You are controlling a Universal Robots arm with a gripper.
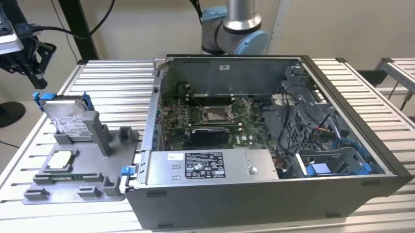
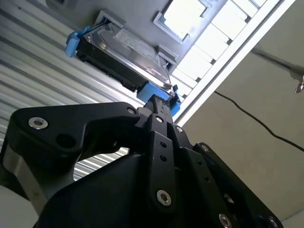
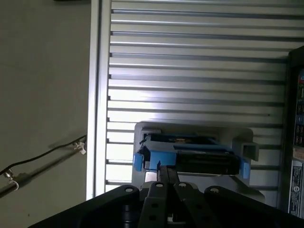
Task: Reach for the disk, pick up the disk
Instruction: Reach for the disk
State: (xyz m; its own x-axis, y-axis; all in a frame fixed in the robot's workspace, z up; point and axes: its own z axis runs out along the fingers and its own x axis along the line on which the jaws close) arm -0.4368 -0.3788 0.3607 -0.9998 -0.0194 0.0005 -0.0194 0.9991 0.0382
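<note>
The disk [image 1: 68, 119] is a silver hard drive with a white label and a blue bracket. It stands on edge, leaning in a slot of the grey fixture [image 1: 71, 174] at the exterior view's left. My black gripper [image 1: 36, 80] hangs above the disk, a little to its left and apart from it, with its fingers together and nothing between them. In the second wrist view the fingertips [image 2: 154, 102] point at the blue corner of the disk [image 2: 128, 52]. In the first wrist view the disk [image 3: 190, 156] appears edge-on just beyond the gripper [image 3: 164, 172].
An open computer case [image 1: 272, 145] with a silver labelled box [image 1: 207, 167] fills the middle of the slatted metal table [image 1: 110, 82]. A small square chip [image 1: 61, 158] lies on the fixture. The arm's base [image 1: 233, 29] stands behind the case. The table edge [image 3: 97, 118] runs close to the fixture.
</note>
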